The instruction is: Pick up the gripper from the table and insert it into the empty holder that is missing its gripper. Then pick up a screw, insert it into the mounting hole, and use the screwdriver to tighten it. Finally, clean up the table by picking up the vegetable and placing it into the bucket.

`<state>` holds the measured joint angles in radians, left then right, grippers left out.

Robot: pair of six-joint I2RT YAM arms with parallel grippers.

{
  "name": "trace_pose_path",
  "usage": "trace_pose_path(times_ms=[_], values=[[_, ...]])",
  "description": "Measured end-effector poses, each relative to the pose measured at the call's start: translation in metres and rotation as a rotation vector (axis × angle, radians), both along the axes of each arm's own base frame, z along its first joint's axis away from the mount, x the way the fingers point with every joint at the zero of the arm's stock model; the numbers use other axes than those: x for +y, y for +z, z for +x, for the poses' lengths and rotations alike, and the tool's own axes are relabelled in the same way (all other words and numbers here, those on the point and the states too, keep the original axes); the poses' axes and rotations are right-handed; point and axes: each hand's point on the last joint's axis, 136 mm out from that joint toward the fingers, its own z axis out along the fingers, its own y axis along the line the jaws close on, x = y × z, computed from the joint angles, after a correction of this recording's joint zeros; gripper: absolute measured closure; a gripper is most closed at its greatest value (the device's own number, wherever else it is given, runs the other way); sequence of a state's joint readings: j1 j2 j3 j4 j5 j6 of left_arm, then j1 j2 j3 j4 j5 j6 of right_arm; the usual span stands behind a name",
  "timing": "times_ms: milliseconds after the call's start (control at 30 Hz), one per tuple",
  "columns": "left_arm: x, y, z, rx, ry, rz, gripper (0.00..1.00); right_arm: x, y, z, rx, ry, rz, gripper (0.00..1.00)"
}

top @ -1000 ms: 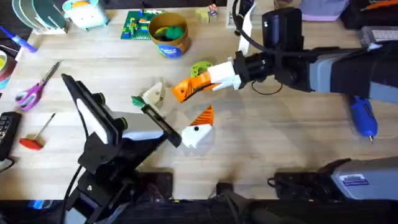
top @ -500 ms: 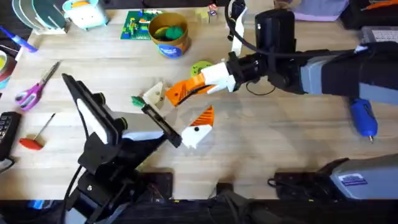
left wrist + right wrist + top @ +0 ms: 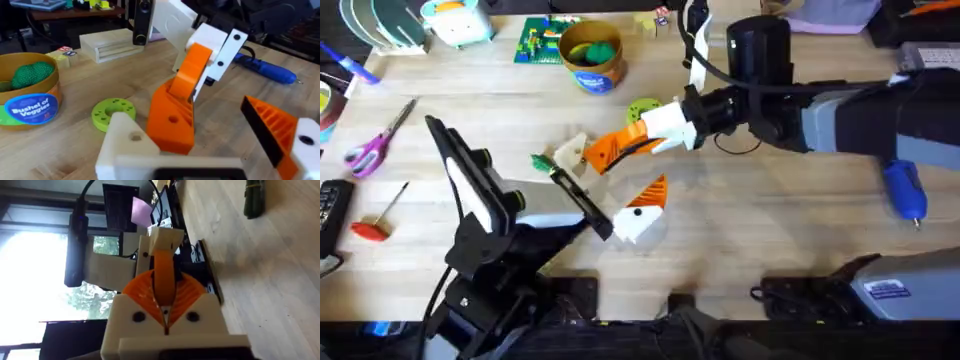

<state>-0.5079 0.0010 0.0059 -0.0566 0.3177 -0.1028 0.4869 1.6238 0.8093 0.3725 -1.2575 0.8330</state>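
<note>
Orange, the gripper (image 3: 642, 208) is held by the right pincer at centre frame in the overhead view, just right of the holder (image 3: 582, 204), the white mount on the left arm's pincer that lacks its orange finger. The right pincer (image 3: 592, 158), fingers closed on the gripper, sits at the empty holder near the vegetable (image 3: 541, 161). Risk: a crooked approach could knock the gripper away or sweep the vegetable aside; the left pincer is open.
</note>
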Motion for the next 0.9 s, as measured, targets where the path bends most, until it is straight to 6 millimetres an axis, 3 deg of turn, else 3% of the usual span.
trace_pose_path(times_ms=[900], values=[[0.001, 0.0, 0.001, 0.004, 0.003, -0.003, 0.009, 0.009, -0.008, 0.008, 0.046, -0.043, -0.027, 0.993]])
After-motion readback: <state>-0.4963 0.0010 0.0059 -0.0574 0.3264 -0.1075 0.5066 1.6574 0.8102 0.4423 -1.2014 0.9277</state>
